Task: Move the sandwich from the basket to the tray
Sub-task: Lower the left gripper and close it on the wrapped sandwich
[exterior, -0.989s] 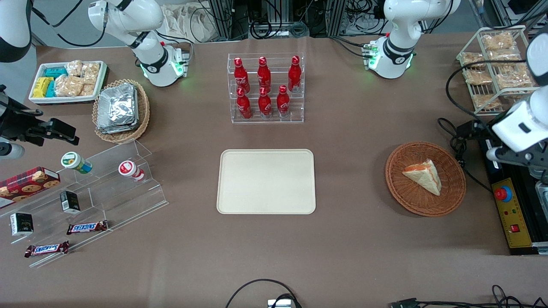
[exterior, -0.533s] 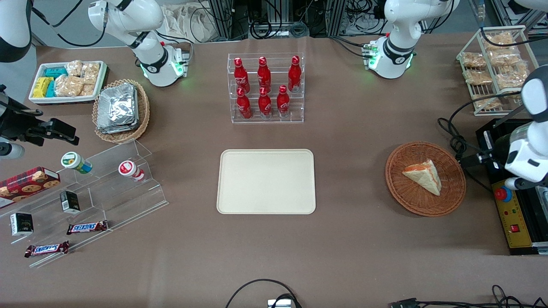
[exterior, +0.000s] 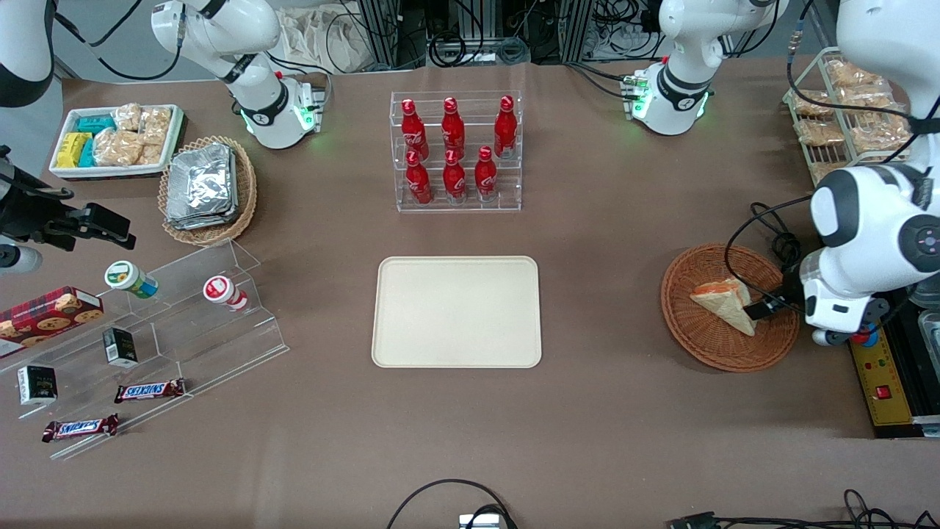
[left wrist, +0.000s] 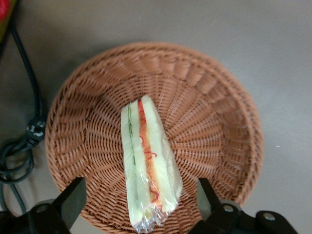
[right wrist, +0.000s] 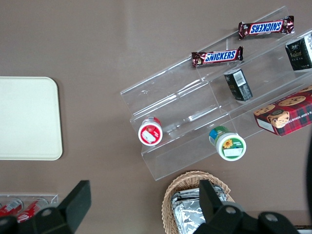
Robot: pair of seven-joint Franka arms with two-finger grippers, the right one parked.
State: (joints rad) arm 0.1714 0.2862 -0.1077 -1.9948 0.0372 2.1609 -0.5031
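Note:
The sandwich, a plastic-wrapped wedge of white bread with red-orange and green filling, lies in the round reddish-brown wicker basket toward the working arm's end of the table. My left gripper hangs low over the basket, open. In the left wrist view its two dark fingers stand wide apart on either side of the sandwich, not touching it, with the basket beneath. The gripper holds nothing. The cream tray lies bare at the table's middle and also shows in the right wrist view.
A rack of red bottles stands farther from the camera than the tray. Black cables and a yellow control box lie beside the basket. A wire rack of snack bags stands nearby. An acrylic stand sits toward the parked arm's end.
The left arm has come down toward the basket. Its gripper now sits over the sandwich. Sandwich, basket and tray have not moved.

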